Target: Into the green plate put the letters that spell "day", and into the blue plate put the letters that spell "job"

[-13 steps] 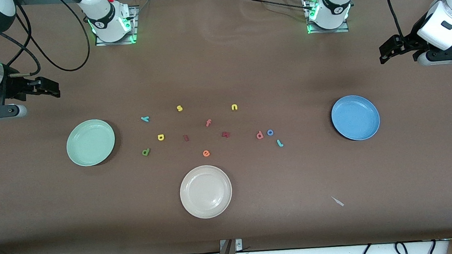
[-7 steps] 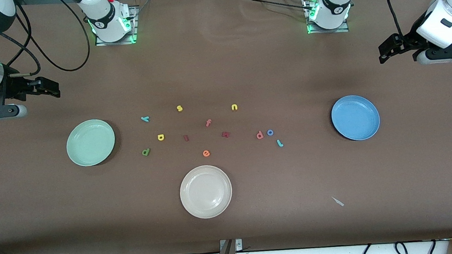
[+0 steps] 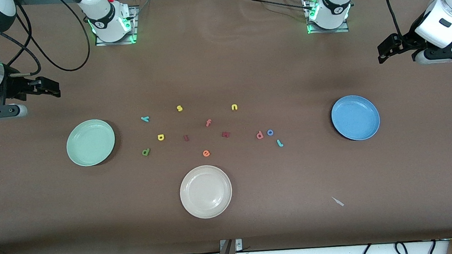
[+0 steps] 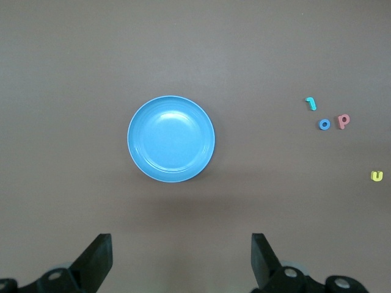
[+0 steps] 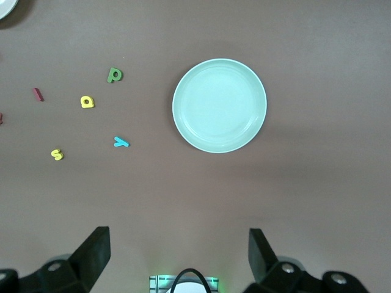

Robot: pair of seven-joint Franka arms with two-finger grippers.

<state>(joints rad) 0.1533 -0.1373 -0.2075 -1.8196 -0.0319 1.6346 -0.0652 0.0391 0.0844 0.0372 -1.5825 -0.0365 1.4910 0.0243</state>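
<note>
While both arms are waiting high above the ends of the surface (image 3: 234,231), the left pincer (image 4: 181,256) is hanging with its fingers spread wide and gripping nothing, over bare surface near the blue plate (image 3: 355,117); the right pincer (image 5: 179,253) is likewise standing wide open and empty, over bare surface near the green plate (image 3: 90,142). Both plates are lying empty. Beside the green plate, toward the middle, the green d (image 3: 145,152), the yellow a (image 3: 161,137) and the teal y (image 3: 145,119) are sitting apart from one another. Toward the blue plate, the salmon b (image 3: 259,135) and the blue o (image 3: 270,132) are lying just beside each other, with the teal j (image 3: 279,143) near them and nearer the front camera. A cream plate (image 3: 205,191) is resting nearest that camera.
</note>
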